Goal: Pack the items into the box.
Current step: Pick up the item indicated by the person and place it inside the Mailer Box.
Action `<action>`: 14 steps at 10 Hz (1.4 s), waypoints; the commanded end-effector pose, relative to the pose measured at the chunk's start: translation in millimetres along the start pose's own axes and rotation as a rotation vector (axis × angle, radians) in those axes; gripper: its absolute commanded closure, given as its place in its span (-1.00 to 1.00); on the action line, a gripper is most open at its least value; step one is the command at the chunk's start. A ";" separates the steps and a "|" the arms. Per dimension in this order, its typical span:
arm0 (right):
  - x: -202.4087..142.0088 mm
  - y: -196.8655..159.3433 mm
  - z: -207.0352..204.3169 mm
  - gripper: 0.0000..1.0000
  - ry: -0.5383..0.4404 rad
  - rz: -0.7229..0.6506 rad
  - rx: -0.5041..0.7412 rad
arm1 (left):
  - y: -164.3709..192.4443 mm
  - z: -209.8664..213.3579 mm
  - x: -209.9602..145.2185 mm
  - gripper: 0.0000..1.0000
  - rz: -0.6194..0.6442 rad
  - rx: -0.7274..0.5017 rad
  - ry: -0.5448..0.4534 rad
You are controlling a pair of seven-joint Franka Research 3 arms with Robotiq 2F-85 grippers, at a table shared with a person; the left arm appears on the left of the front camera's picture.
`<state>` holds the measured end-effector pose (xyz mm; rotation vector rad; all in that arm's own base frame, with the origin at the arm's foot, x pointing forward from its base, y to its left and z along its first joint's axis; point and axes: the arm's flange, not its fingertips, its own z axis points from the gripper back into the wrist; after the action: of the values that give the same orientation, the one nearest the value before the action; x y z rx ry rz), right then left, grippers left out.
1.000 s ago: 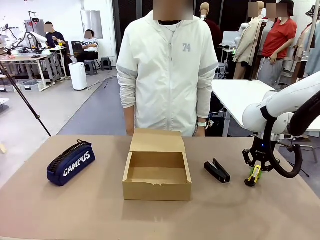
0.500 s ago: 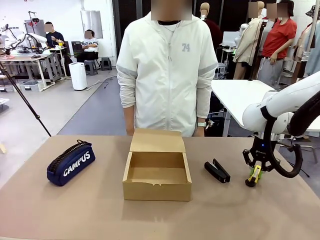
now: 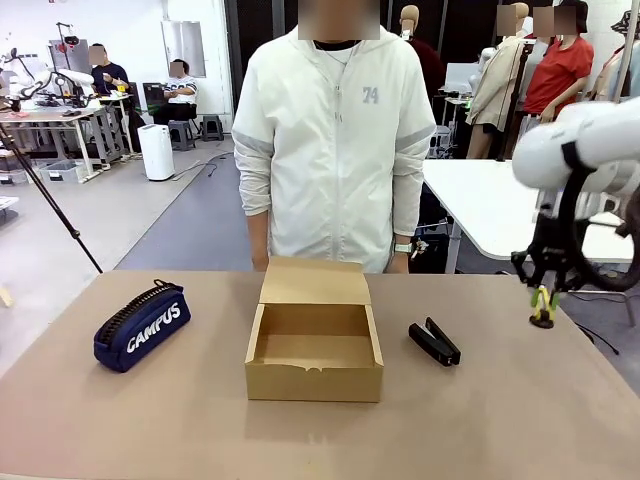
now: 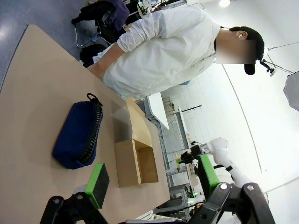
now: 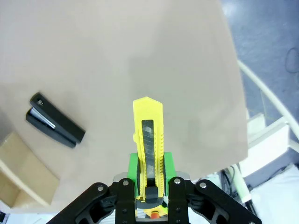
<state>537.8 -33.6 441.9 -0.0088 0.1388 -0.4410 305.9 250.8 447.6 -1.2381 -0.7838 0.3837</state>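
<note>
Right claw [image 3: 544, 303] hangs over the tabletop [image 3: 150, 420], clenched on the yellow stick [image 5: 148, 135]; left claw [image 4: 152, 179] stands released. Open box [image 3: 314, 381], pouch [image 3: 142, 325] and stapler [image 3: 434, 342] lie there. Right wrist view alone reveals a segmented blade; the stick's tail is hidden.

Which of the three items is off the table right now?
The yellow cutter, clamped in the right gripper above the table; pouch and stapler lie on it.

Right gripper [image 5: 150, 169] is clamped on the slim yellow stick [image 5: 148, 126], held between the green pads [image 5: 133, 169]. The stick points away from the camera, with a segmented metal strip along its middle. It is held above the tan table [image 5: 117, 51]. Black stapler [image 5: 55, 126] lies to the left. A box [image 5: 21, 175] corner shows at lower left.
</note>
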 end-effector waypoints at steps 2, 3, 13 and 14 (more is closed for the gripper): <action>0.0 0.0 0.0 1.00 0.000 0.000 0.000 | -2.5 0.0 1.2 -1.00 0.004 -0.018 -0.008; 0.0 0.0 0.0 1.00 0.000 0.000 0.000 | -2.5 0.0 1.2 -1.00 0.004 -0.018 -0.008; -47.4 248.9 36.3 1.00 -0.205 1.241 -0.051 | -2.5 0.0 1.2 -1.00 0.004 -0.018 -0.008; -67.8 277.8 27.4 1.00 -0.221 1.440 -0.062 | -2.5 0.0 1.2 -1.00 0.004 -0.018 -0.008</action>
<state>591.3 246.2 469.1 -0.0033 -0.0340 0.5795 306.1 250.7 447.7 -1.2383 -0.7831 0.3828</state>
